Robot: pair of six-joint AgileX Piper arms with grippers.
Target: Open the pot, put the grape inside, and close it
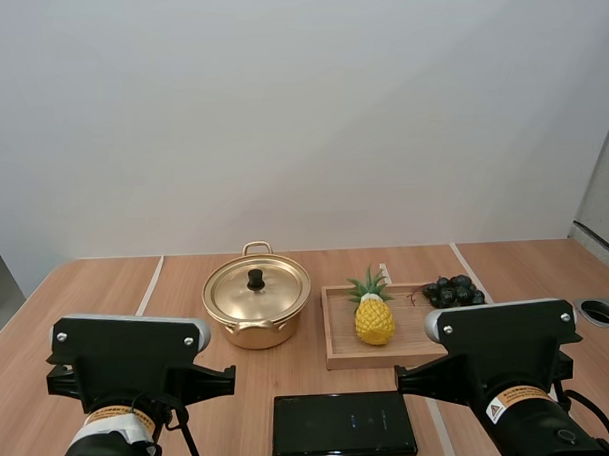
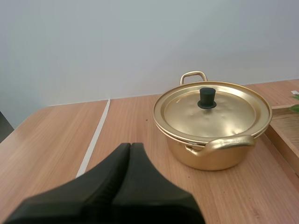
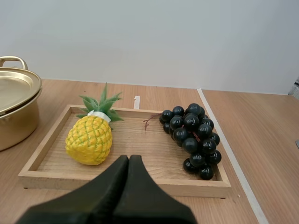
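Note:
A gold pot [image 1: 257, 308] with its lid [image 1: 257, 290] on, black knob [image 2: 207, 97] on top, stands left of centre on the table. Right of it, a wooden tray [image 1: 341, 355] holds a bunch of dark grapes [image 1: 454, 290] at its far right. My left gripper [image 2: 130, 148] is shut, its fingers lying together as one wedge, short of the pot [image 2: 212, 126]. My right gripper [image 3: 129, 161] is also shut, just before the tray's [image 3: 126, 184] near rim, with the grapes [image 3: 191, 137] ahead to its right.
A yellow toy pineapple [image 1: 374, 314] lies in the tray beside the grapes. A black flat device [image 1: 342, 425] lies at the table's front, between the two arms. A round hole [image 1: 601, 311] sits in the table at the far right edge.

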